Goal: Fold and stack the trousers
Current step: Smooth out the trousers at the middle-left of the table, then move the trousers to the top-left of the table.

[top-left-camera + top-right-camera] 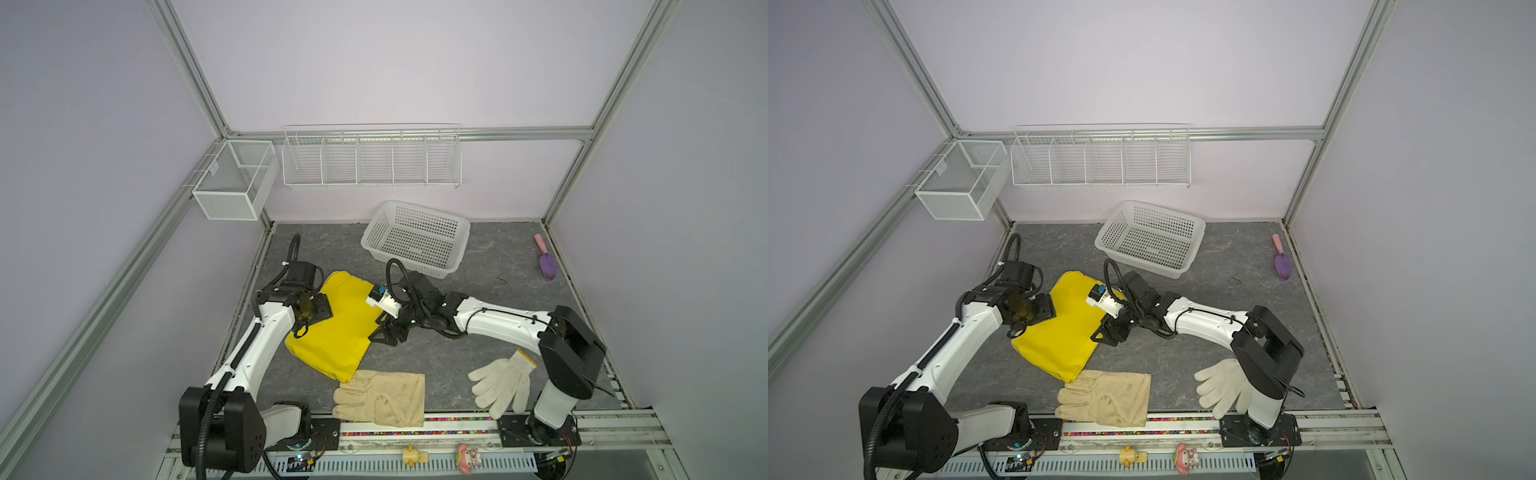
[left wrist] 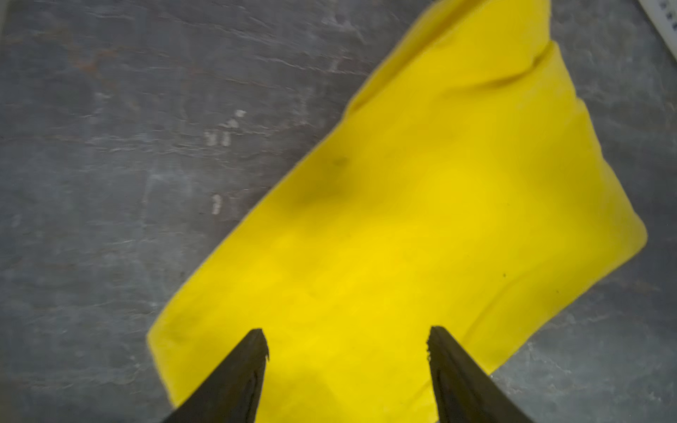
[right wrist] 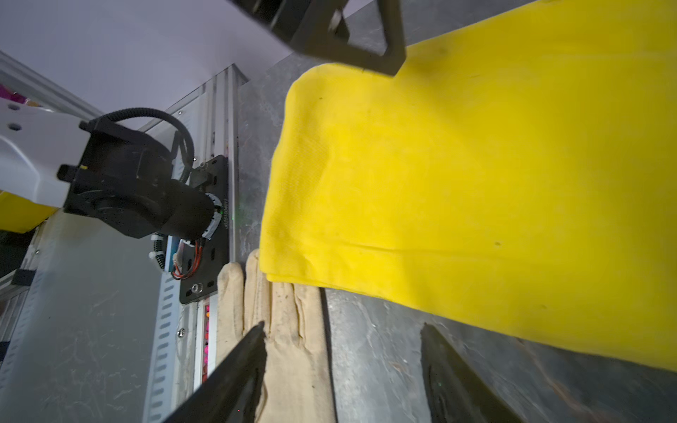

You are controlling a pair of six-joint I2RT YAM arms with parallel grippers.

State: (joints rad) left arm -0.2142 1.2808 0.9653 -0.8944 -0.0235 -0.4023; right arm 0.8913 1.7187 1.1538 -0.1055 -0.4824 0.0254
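Left gripper (image 2: 346, 340): fingers (image 2: 238, 377) spread apart, nothing between them, poised right above the trousers (image 2: 421, 219). Right gripper (image 3: 342, 333): fingers (image 3: 234, 373) apart too, gripping nothing. In a top view it hovers at the trousers' edge on the right arm's side (image 1: 386, 332).

The trousers (image 1: 336, 328) lie folded in a flat yellow bundle on the grey table (image 1: 478, 299), between the two grippers, with layered edges showing at the near corner. A cream glove (image 1: 380, 399) lies just in front of the trousers, its fingertips touching that near corner. A white glove (image 1: 503, 380) is well apart from them on the right arm's side. Behind the trousers stands a white basket (image 1: 415, 239), close but not touching. Far to the right of it, well away from the trousers, lies a purple scoop (image 1: 547, 264).
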